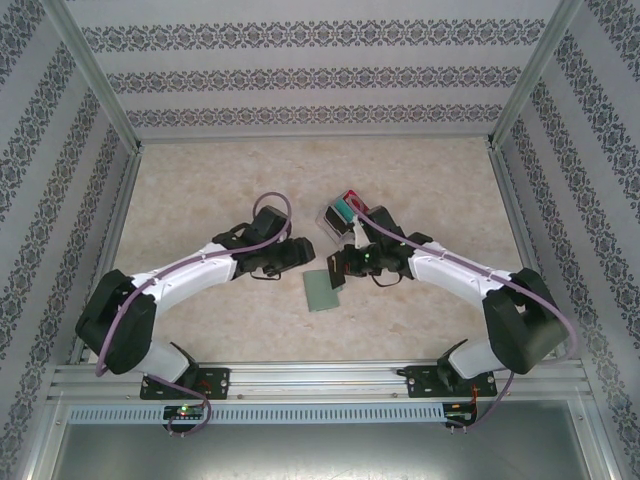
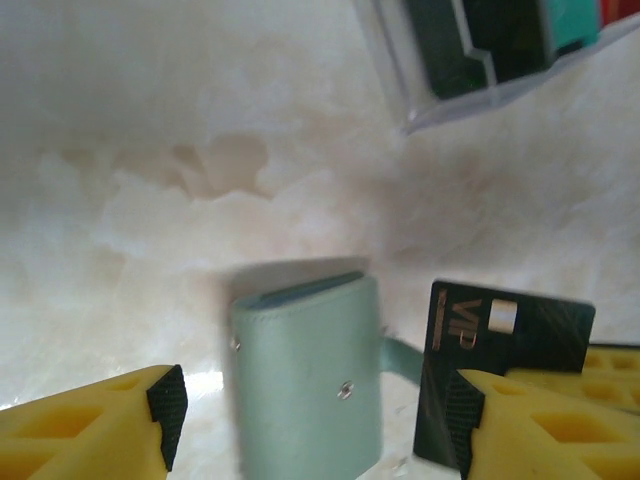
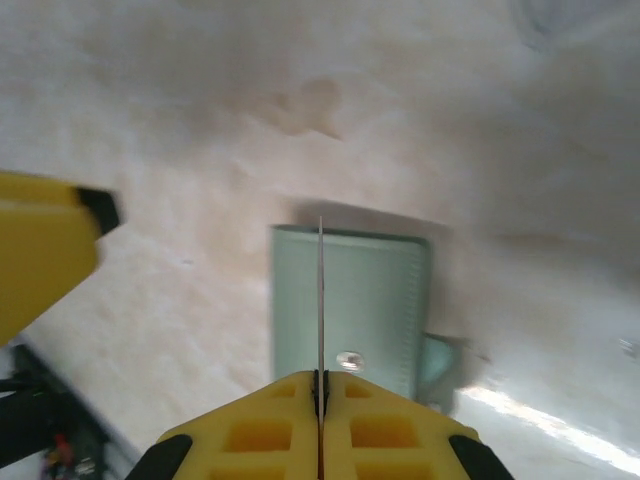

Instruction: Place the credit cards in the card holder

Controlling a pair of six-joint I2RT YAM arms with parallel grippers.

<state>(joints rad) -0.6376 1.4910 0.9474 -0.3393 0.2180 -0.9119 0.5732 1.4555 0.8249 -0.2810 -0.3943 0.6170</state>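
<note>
card holder: matte grey-green flat sleeve, small stud, laid lower centre on desk | thin black card is pinched by right claw | left claw is spread wide

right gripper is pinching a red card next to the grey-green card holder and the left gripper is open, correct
Not red: the left wrist view shows the card pinched by the right gripper is black, with VIP lettering. It does stand next to the card holder, and the left gripper is open.
</note>
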